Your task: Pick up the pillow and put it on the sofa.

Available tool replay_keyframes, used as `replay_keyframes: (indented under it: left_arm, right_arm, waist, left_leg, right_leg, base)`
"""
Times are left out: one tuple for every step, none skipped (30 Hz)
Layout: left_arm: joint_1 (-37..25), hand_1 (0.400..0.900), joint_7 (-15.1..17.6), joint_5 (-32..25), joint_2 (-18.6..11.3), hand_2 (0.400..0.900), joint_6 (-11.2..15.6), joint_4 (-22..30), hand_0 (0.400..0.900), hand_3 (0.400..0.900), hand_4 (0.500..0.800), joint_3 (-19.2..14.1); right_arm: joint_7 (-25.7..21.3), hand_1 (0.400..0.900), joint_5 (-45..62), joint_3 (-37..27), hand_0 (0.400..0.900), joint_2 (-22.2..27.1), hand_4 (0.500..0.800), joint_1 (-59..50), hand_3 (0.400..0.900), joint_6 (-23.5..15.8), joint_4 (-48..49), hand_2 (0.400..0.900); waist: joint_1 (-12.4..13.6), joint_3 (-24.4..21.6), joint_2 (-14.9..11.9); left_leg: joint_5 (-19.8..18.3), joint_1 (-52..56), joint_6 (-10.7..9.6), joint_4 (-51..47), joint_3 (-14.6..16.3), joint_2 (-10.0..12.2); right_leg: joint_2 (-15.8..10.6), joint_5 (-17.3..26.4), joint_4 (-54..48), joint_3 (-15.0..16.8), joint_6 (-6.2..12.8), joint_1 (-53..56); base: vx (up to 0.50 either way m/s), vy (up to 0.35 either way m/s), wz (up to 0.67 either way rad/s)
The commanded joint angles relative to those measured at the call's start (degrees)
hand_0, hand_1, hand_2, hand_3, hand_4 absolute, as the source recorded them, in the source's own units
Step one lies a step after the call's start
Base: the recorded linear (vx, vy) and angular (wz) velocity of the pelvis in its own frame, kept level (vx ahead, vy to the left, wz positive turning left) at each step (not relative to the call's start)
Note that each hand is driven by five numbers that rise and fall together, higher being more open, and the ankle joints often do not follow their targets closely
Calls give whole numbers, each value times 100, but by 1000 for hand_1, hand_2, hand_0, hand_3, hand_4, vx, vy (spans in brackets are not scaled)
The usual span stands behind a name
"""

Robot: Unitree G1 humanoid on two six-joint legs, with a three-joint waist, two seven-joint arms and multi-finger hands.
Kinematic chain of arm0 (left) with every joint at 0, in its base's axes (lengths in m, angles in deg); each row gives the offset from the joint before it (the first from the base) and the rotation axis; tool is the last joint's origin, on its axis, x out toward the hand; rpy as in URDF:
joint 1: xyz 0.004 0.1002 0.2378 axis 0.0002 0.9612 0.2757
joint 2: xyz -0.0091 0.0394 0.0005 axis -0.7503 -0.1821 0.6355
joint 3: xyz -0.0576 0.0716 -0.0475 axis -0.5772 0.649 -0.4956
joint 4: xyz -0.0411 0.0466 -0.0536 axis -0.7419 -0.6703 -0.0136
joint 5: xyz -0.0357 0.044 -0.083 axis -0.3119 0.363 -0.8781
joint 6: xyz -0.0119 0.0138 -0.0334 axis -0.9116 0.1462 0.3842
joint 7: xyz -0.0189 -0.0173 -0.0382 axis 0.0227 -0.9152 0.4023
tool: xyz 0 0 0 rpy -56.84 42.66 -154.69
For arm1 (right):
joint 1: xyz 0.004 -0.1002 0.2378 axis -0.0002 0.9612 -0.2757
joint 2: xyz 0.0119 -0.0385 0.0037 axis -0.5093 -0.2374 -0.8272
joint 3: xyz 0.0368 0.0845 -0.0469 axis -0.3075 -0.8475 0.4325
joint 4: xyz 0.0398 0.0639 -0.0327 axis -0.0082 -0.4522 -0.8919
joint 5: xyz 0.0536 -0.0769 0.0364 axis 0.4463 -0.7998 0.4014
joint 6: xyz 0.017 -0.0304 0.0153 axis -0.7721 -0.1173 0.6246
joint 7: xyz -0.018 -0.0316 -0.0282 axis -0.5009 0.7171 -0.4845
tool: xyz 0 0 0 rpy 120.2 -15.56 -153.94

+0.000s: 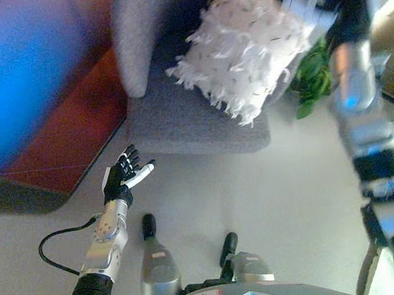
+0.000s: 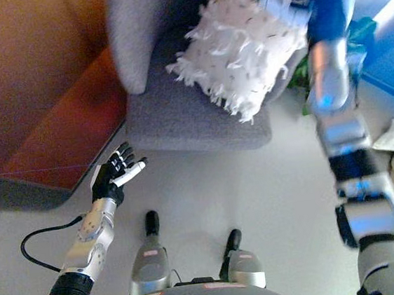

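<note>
A white fluffy pillow sits tilted over the seat of the grey sofa, with its lower corner resting short of the seat's front edge. My right arm reaches up from the right, and my right hand is at the pillow's upper right edge. The hand is blurred and I cannot see how it meets the pillow. My left hand is open and empty, low over the pale floor in front of the sofa's left corner. It also shows in the right eye view.
A green plant stands right of the sofa, close to my right arm. A red-brown surface lies to the sofa's left. Pale floor spreads in front of the sofa.
</note>
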Motion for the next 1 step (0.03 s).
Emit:
replay_keyframes:
  left_arm:
    - [-34, 900, -97, 387, 49, 900, 388, 181, 900, 900, 800, -279]
  right_arm:
    - [359, 900, -250, -381, 900, 13, 800, 779, 900, -496, 916, 900]
  waist:
    - [-180, -736, 152]
  left_leg:
    - [-1117, 551, -101, 622, 114, 402]
  right_leg:
    - [-587, 472, 240, 28, 377, -240]
  base:
    - [-3, 23, -23]
